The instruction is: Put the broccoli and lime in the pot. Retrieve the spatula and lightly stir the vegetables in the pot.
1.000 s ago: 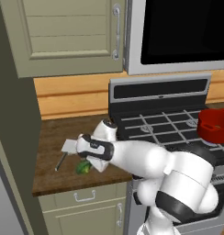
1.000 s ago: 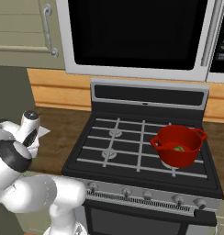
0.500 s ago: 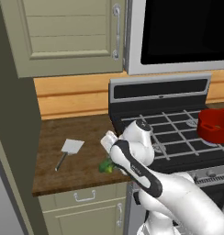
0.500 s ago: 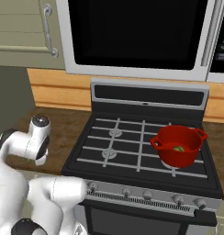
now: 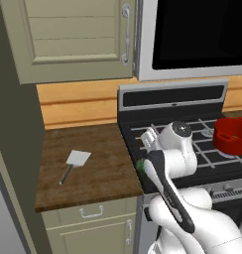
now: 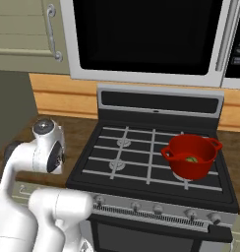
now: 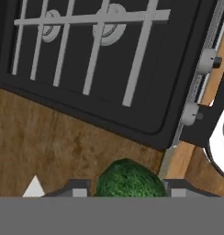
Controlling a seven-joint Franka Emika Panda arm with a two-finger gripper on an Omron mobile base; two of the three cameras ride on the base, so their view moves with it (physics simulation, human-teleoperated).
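Claw [image 7: 126, 190] gripping broccoli [image 7: 127, 178] over counter edge beside stove [image 7: 104, 69]

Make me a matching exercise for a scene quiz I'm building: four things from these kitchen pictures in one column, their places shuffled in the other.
Things:
1. broccoli
2. lime
3. spatula
4. pot

Places:
A. lying on the wooden counter left of the stove
B. standing on the stove's right side
C. between the jaws, near the stove's left edge
D. inside the red pot

Pairs: 1-C, 2-D, 3-A, 4-B
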